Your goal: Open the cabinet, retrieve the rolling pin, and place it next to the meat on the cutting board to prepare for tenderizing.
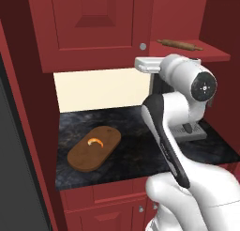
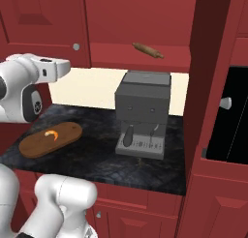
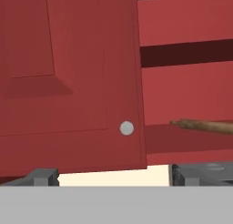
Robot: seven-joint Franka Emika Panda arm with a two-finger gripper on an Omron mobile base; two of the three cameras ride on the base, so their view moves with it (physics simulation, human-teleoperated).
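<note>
Cabinet (image 1: 93,28) has its left door shut and its right side open, with the rolling pin (image 1: 180,45) lying on the bare shelf inside. End effector (image 3: 113,177) hangs just below the shut door's knob (image 3: 127,128), fingers spread and empty. Below the cabinet, the meat (image 1: 96,142) sits on the cutting board (image 1: 82,157) on the bench (image 1: 136,155).

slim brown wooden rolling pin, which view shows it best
The left base view: the slim brown wooden rolling pin lies whole on the open cabinet shelf. The right base view shows it smaller, at an angle; the hand view cuts it off.
</note>
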